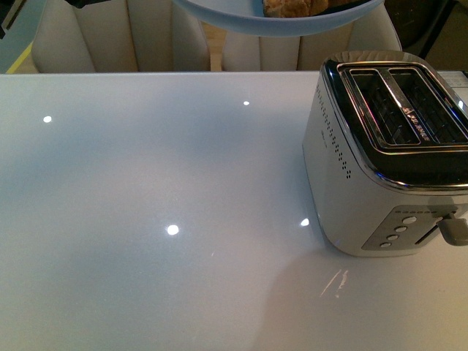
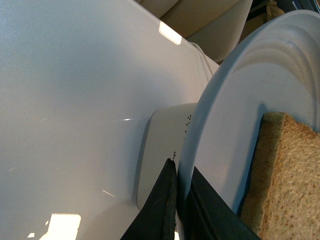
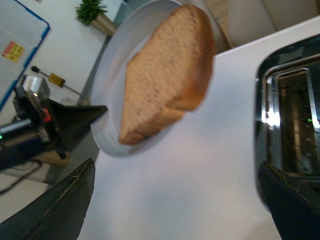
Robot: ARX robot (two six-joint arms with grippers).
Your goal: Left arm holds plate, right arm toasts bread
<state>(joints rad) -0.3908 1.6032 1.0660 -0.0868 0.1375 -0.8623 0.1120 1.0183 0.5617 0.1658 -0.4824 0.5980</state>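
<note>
Bread (image 3: 165, 75) on plate (image 1: 245, 22), up over far edge of table (image 1: 146, 219); toaster (image 1: 387, 161) on it, R side.

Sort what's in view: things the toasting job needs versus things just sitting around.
Job in hand:
plate, gripped at its rim by the left claw
bread, lying on the plate
toaster, slots empty
right claw, open

Just there:
cream chairs behind the table
potted plant
blue-framed board
</note>
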